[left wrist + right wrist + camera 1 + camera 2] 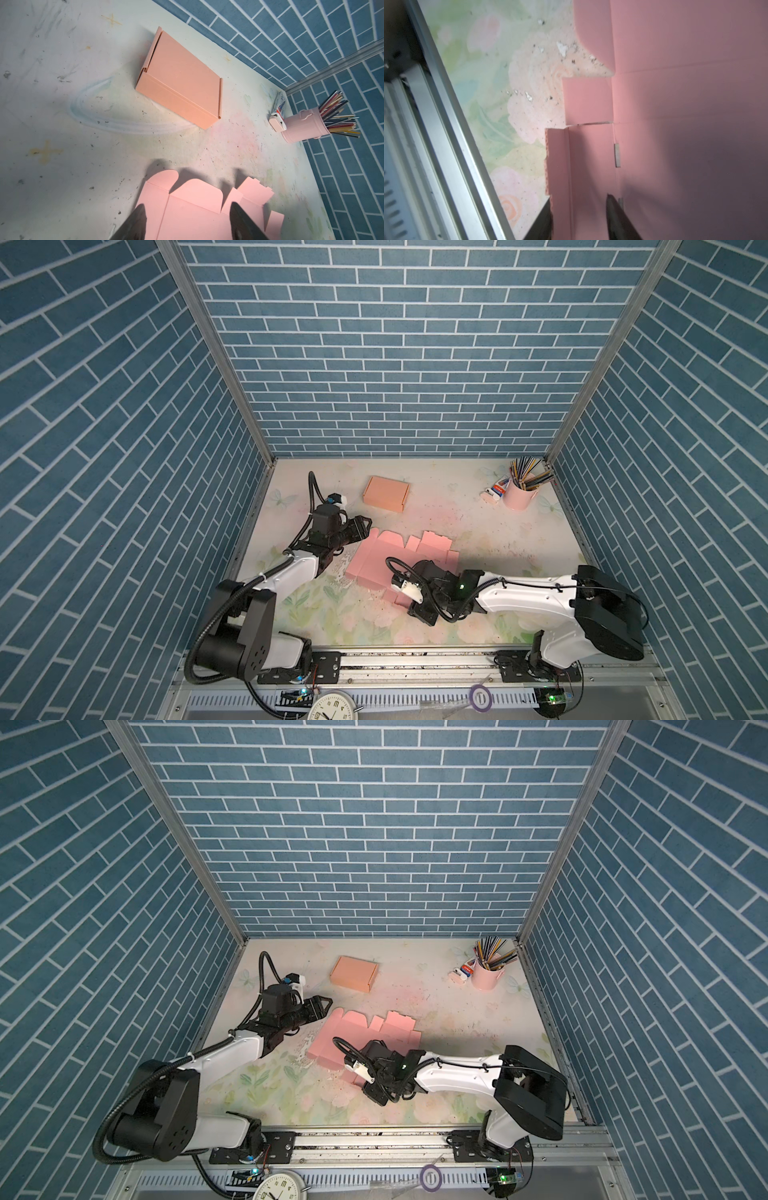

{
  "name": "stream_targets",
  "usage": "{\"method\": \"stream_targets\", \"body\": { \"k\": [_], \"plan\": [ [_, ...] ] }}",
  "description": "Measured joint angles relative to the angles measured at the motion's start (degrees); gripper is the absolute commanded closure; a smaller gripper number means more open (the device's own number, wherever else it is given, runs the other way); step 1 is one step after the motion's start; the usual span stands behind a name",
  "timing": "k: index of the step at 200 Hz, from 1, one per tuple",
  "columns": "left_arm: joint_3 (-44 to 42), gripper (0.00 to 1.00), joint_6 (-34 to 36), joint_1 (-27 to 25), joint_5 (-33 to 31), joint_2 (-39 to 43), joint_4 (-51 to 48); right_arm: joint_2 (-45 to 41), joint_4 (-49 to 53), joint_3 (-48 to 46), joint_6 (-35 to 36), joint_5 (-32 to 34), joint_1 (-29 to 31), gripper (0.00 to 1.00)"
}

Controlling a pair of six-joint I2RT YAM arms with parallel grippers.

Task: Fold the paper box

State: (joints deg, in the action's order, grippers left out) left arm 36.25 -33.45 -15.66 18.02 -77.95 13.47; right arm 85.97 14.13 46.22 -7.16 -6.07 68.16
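The paper box is a flat pink cut-out sheet [386, 556] [353, 1031] lying unfolded mid-table. My left gripper [363, 529] [188, 204] hovers open over the sheet's far left corner, its fingers spread wide above the rounded flaps [195, 193], gripping nothing. My right gripper [415, 601] [579, 197] is low over the sheet's near edge. Its jaws stand apart on either side of a narrow side flap [560, 166], which is bent up with its corrugated edge against one finger. The arm hides part of the sheet's near right side in both top views.
A folded peach box [385, 493] [180, 83] sits at the back. A pink cup of pencils [519, 491] [305, 124] and a glue tube [496, 487] stand at the back right corner. The metal front rail [446, 124] runs close to my right gripper. Blue brick walls enclose three sides.
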Motion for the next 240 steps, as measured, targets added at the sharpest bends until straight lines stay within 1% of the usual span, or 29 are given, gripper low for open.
{"method": "stream_targets", "body": {
  "k": [28, 52, 100, 136, 179, 209, 240],
  "plan": [
    [-1.3, 0.33, 1.3, -1.0, 0.9, 2.2, -1.0, -4.0, -2.1, -1.2, -6.3, -0.7, -2.4, 0.50],
    [-2.9, 0.31, 2.6, -3.4, 1.5, 3.2, -2.3, -5.3, -2.6, -1.7, -13.2, -0.2, -3.6, 0.45],
    [-4.0, 0.28, 4.2, -8.7, 3.3, 5.2, -2.4, -9.2, -1.8, -3.0, -28.6, 3.2, -6.0, 0.43],
    [-5.9, 0.27, 4.2, -11.9, 4.8, 5.7, -0.8, -17.3, -1.6, -9.8, -38.0, 5.6, -9.0, 0.43],
    [-6.8, 0.26, 4.1, -14.6, 6.3, 6.5, 1.3, -24.9, -1.3, -16.6, -43.6, 6.7, -12.8, 0.44],
    [-7.3, 0.26, 4.1, -16.3, 6.8, 7.3, 2.9, -28.4, -1.4, -20.9, -44.7, 6.6, -16.2, 0.45],
    [-7.6, 0.25, 3.7, -17.6, 6.9, 7.3, 4.5, -29.8, -2.7, -23.5, -45.0, 5.4, -19.0, 0.45]
  ]
}}
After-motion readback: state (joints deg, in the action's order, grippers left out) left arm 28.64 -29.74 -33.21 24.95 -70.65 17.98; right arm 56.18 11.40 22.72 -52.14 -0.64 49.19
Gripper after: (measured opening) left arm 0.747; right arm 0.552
